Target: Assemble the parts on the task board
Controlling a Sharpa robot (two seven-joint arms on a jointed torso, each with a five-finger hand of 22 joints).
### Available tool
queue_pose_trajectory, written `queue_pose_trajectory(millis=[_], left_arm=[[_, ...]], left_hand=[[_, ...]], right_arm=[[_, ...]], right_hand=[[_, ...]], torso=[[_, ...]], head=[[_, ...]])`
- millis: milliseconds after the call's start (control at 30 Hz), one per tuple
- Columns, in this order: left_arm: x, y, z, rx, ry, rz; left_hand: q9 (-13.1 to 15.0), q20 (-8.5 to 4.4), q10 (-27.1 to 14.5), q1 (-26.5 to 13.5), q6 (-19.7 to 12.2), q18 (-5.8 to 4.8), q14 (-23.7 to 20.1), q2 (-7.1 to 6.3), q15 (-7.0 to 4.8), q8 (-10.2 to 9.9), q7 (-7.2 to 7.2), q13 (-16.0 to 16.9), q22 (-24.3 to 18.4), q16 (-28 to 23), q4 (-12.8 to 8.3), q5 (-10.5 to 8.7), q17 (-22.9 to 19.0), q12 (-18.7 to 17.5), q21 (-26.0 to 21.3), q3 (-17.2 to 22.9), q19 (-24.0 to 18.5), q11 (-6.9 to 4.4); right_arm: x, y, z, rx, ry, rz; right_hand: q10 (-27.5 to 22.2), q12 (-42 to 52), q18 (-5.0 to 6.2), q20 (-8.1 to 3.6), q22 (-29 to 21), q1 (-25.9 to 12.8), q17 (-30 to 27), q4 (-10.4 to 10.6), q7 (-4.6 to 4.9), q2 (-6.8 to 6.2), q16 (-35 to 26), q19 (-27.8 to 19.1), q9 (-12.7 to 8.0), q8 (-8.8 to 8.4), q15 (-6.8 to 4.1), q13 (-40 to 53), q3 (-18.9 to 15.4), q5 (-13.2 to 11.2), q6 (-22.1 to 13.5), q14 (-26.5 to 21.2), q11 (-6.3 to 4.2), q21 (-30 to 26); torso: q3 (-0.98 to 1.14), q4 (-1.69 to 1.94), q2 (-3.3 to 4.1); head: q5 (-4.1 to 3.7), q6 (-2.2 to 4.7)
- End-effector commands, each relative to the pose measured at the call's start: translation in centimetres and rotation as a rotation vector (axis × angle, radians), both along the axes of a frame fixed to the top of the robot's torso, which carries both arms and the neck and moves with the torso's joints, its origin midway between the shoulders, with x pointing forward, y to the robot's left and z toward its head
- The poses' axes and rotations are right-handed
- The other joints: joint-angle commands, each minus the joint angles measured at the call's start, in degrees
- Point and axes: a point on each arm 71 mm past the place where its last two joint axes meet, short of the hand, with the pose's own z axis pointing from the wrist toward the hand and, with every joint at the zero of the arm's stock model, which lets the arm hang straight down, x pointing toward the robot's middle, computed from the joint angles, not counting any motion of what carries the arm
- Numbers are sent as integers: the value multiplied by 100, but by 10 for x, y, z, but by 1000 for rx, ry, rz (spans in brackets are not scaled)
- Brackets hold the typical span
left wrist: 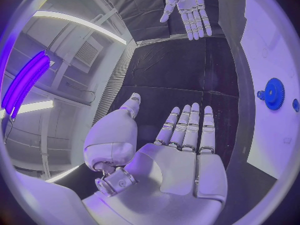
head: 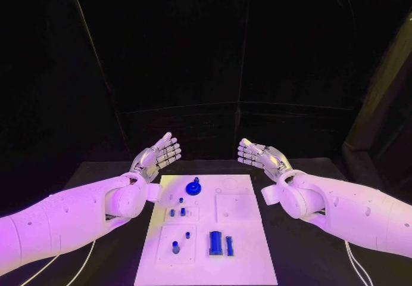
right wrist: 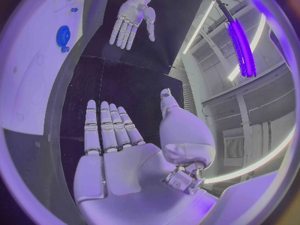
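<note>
In the lower centre of the head view, two blue cylindrical rods [head: 221, 243] are seen lying on the flat white task board [head: 249, 265]. Small blue pegs [head: 177, 211] lie mid-board, and a round toothed blue gear [head: 193, 188] sits toward its far end. These parts are judged light, stiff and smooth; the gear would best be pinched across its rim. Beyond, the left hand [head: 156, 156] and right hand [head: 262, 156] are raised, fingers spread, holding nothing.
</note>
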Motion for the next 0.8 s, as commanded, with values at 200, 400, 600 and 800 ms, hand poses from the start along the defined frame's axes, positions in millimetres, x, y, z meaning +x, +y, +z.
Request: queue_pose_trajectory(millis=[200,400,600,800], left_arm=[[-24,-23,14,142,-55,153],[-39,-35,23,174,-77,202],[-44,-39,27,184,-85,220],[-44,-39,27,184,-86,220]], left_hand=[[-34,-374,-1397,-1744,-1343,-276,-1332,18,-318,-72,-321,-32,-717,-705,39,-44,-540,-405,-256,-414,-1135,-559],[-34,-832,-1783,-2224,-1713,-708,-1699,18,-318,-72,-321,-32,-717,-705,39,-44,-540,-405,-256,-518,-1442,-559],[-34,-832,-2048,-2559,-1971,-708,-1956,18,-318,-72,-321,-32,-717,-705,39,-44,-540,-405,-256,-920,-1656,-559],[-34,-832,-2285,-2854,-2196,-708,-2180,18,-318,-72,-321,-32,-717,-705,39,-44,-540,-405,-256,-920,-1844,-559]], right_arm=[[-26,3,17,52,-33,-239],[-38,7,22,62,-29,-282],[-39,7,23,63,-28,-286],[-39,7,23,63,-28,-286]], right_hand=[[-1578,-65,-262,-664,-61,-1877,-73,226,-591,-52,-47,-1461,-54,-44,-77,-36,36,-136,-1361,-1658,-264,-384],[-2008,-65,-663,-664,-61,-2393,-73,226,-591,-52,-47,-1861,-54,-44,-77,-36,36,-136,-1734,-2114,-264,-855],[-2303,-65,-663,-664,-61,-2747,-73,226,-591,-52,-47,-2141,-54,-44,-77,-36,36,-136,-1991,-2424,-264,-855],[-2571,-65,-663,-664,-61,-3066,-73,226,-591,-52,-47,-2391,-54,-44,-77,-36,36,-136,-2225,-2709,-264,-855]], torso=[[42,90,13],[42,90,13],[42,90,13],[42,90,13]], head=[[-2,38],[-2,38],[-2,38],[-2,38]])
